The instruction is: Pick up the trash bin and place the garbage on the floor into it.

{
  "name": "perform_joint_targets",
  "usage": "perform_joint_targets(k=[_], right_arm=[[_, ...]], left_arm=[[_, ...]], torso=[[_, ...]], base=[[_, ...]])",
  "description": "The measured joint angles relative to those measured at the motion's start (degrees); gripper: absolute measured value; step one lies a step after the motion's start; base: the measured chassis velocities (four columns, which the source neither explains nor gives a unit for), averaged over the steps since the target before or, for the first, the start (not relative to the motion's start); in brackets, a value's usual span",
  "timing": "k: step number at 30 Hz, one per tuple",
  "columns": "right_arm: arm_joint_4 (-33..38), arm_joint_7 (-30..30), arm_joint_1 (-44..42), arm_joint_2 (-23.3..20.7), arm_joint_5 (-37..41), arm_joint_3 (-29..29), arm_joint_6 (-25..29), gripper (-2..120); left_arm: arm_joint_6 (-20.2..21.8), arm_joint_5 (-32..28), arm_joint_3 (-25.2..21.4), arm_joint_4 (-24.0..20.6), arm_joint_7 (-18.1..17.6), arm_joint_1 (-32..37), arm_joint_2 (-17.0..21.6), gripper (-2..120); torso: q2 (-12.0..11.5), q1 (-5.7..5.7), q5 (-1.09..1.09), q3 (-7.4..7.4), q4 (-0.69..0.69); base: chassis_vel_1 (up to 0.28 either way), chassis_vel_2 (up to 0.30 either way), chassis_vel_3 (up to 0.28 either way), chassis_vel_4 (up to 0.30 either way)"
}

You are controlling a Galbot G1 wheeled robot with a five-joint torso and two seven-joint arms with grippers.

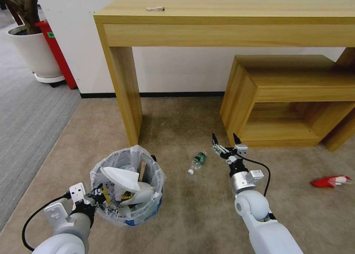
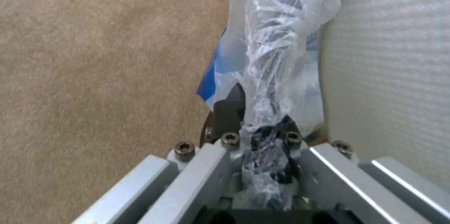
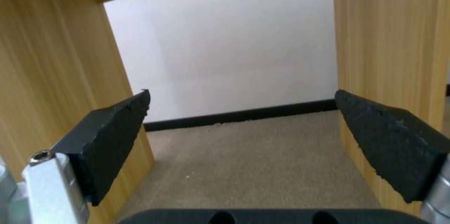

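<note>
Green-label bottle [image 1: 197, 161]; writing seemingly unreadable.

You have beige short-pile carpet [image 1: 177, 117] as the floor, bordered along its left edge by grey ribbed carpet [image 1: 26, 109]. On the beige part stand the bag-lined trash bin [image 1: 127, 185], a tall wooden console table [image 1: 118, 95] against the wall and a low wooden shelf unit [image 1: 292, 98] beside it. A green-label bottle [image 1: 197, 162] lies between the bin and the shelf unit; a red wrapper [image 1: 329, 181] lies near the right edge.
</note>
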Motion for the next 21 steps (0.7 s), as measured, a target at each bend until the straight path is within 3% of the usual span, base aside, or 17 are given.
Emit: perform_joint_targets(k=[8, 15, 16, 18, 21], right_arm=[[-2.21, 1.82, 1.51, 0.24, 1.13, -2.37, -4.01, 100], [-6.41, 5.63, 4.78, 1.39, 8.52, -5.2, -12.75, 100], [-8.68, 7.62, 6.52, 2.26, 12.45, -6.12, -17.21, 100], [-11.98, 9.52, 8.78, 3.6, 16.65, -6.98, -20.92, 100], [-15.03, 10.3, 10.67, 5.01, 19.27, -7.61, -23.22, 100]], left_arm=[[0.0, 0.25, -0.19, -0.24, 0.0, 0.63, 0.13, 0], [0.0, 1.22, 0.02, -0.42, 0.0, 1.0, 0.09, 0], [0.0, 1.64, 0.07, -0.48, -0.01, 1.19, 0.05, 0], [0.01, 2.13, 0.07, -0.52, -0.01, 1.32, -0.04, 0], [0.01, 2.69, 0.14, -0.52, -0.02, 1.42, -0.27, 0]], torso=[[0.0, -0.01, 0.02, -0.04, 0.0], [0.0, 0.0, 0.01, -0.02, 0.0], [0.0, 0.0, 0.01, -0.03, 0.0], [0.0, -0.01, 0.02, -0.03, 0.0], [0.0, 0.0, 0.01, -0.02, 0.0]], base=[[0.01, -0.016, -0.01, 0.008], [0.0, 0.0, 0.0, 0.0], [0.0, 0.0, 0.0, 0.0], [0.0, 0.0, 0.0, 0.0], [0.0, 0.0, 0.0, 0.0]])
